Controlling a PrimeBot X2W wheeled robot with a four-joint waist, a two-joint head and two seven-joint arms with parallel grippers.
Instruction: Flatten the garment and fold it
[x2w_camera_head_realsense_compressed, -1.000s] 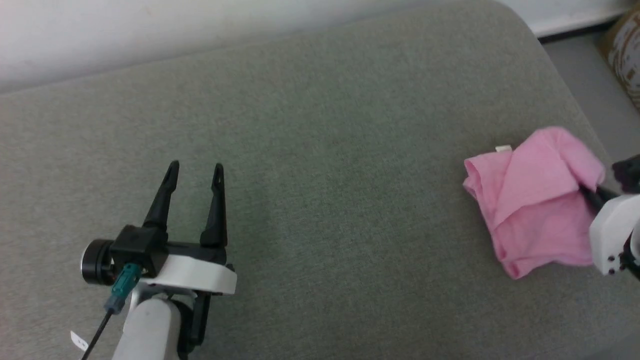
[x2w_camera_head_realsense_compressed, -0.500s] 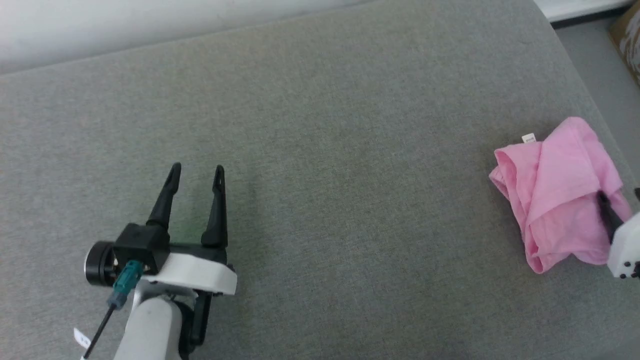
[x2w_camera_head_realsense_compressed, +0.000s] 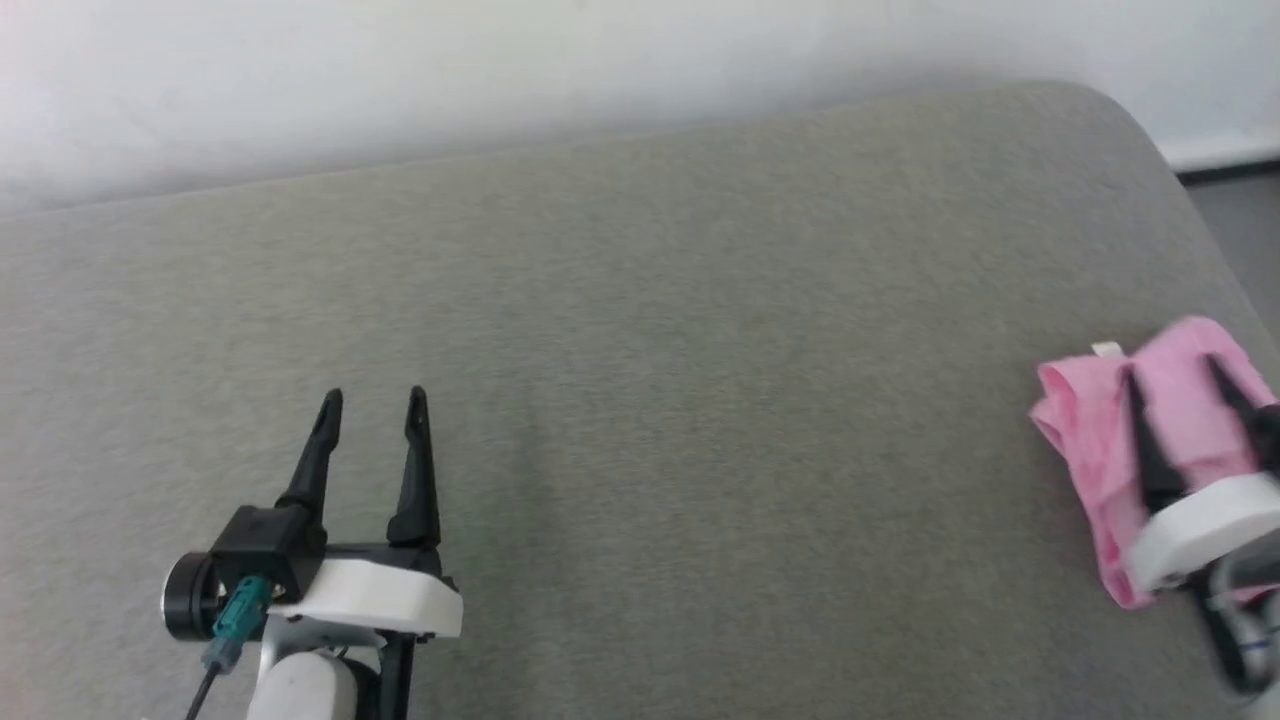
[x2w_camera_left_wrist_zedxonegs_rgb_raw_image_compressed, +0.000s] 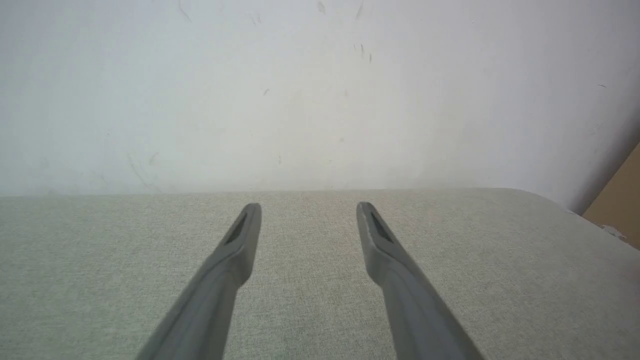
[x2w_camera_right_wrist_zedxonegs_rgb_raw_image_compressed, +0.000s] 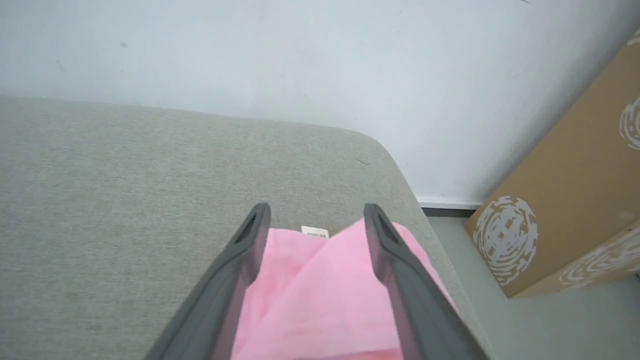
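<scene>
Your right gripper (x2w_camera_head_realsense_compressed: 1171, 367) hangs over the garment (x2w_camera_head_realsense_compressed: 1088, 450), its two dark fingers spread apart with nothing pinched between them. It has let go of the cloth and is drawing away. The garment, a pink pair of shorts, lies folded into a small bundle at the far right of the grey cushion (x2w_camera_head_realsense_compressed: 700, 400), near its rounded corner. A small white label (x2w_camera_head_realsense_compressed: 1106, 349) pokes out at its far side. Your left gripper (x2w_camera_head_realsense_compressed: 375, 394) sits well apart at the lower left, fingers spread over bare cushion, its work likely done. The head view cuts off the garment's right side and the right wrist hides its near part. The right fingers are clear of the cloth.
</scene>
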